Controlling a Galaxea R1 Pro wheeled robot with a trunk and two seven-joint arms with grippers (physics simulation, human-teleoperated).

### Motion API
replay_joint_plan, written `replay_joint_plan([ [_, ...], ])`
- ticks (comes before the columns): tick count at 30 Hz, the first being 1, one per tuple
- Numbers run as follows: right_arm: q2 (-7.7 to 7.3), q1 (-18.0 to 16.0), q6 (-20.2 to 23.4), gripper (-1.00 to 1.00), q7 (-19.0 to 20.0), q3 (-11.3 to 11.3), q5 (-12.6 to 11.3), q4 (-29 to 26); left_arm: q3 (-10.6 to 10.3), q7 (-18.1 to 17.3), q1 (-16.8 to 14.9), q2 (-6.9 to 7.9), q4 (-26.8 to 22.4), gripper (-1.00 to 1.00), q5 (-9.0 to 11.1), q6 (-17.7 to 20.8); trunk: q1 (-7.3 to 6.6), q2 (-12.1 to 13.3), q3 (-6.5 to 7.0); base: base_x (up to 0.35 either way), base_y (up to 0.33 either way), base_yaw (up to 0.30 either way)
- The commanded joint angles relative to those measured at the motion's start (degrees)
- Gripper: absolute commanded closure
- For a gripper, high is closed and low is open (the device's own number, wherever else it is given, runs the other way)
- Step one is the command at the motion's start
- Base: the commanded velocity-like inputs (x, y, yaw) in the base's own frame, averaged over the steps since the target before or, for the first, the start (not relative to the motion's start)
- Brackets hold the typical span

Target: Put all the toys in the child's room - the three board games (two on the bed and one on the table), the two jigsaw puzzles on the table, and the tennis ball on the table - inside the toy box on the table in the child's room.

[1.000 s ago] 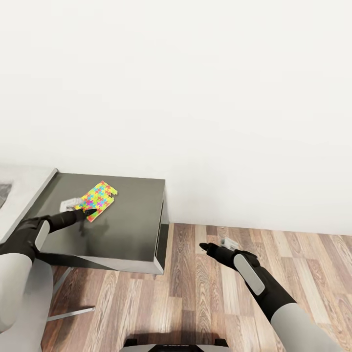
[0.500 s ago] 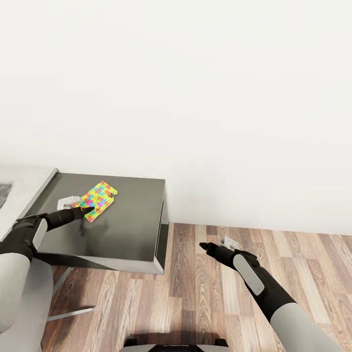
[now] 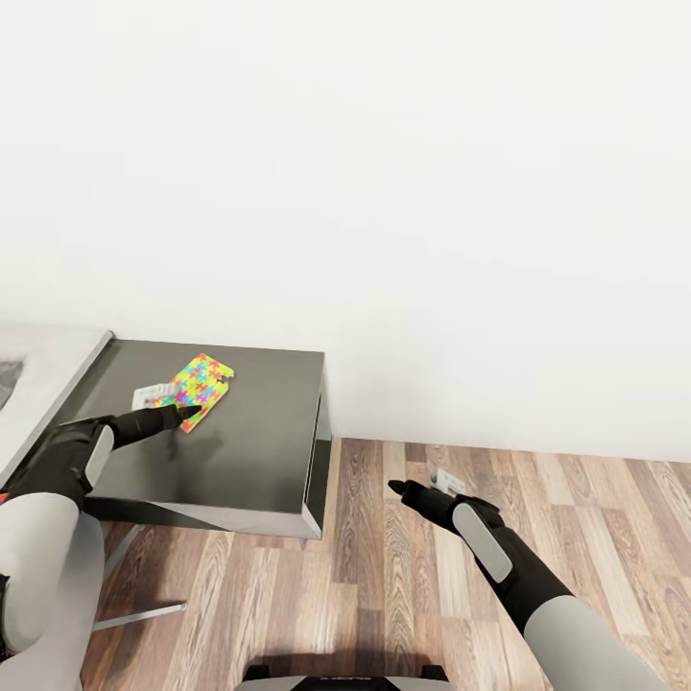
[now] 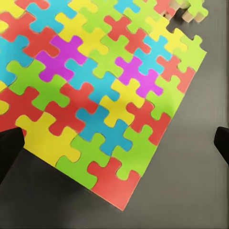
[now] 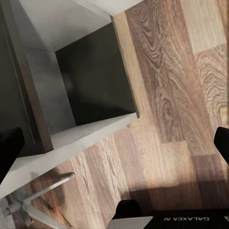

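Head view: left gripper [image 3: 182, 415], fingers spread wide, hovers at the puzzle [image 3: 200, 380] edge; best to straddle one corner squarely.

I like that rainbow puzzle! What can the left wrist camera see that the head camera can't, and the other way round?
Left wrist view alone: the jigsaw puzzle close up, each interlocking piece clear. Head view alone: the white wall, wooden floor, right gripper and left gripper. Both: the puzzle lying on the dark cabinet top.
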Motion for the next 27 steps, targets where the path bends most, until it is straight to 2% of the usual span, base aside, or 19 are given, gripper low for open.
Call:
replay_joint_plan([
  [1,-0.12,-0.04,0.04,-1.00,-0.52,0.22,-0.61,-0.02,-0.05,-0.36,0.01,-0.11,0.30,-1.00,-0.07,0.70,0.05,-0.07,-0.09,0.000,0.000,0.000],
  [8,-0.17,-0.04,0.14,-1.00,-0.43,0.19,-0.56,0.07,-1.58,-0.50,0.01,-0.05,0.04,-1.00,0.34,0.85,0.05,-0.07,-0.09,0.000,0.000,0.000],
  [20,-0.06,-0.04,0.16,-1.00,-0.37,0.19,-0.54,0.07,-1.53,-0.89,0.01,0.04,0.70,-1.00,0.61,1.92,0.05,-0.07,-0.09,0.000,0.000,0.000],
  [27,0.00,-0.04,0.16,-1.00,-0.41,0.19,-0.54,0.07,-1.66,-0.97,0.18,0.10,-3.86,-1.00,0.64,3.79,0.05,-0.07,-0.09,0.000,0.000,0.000],
])
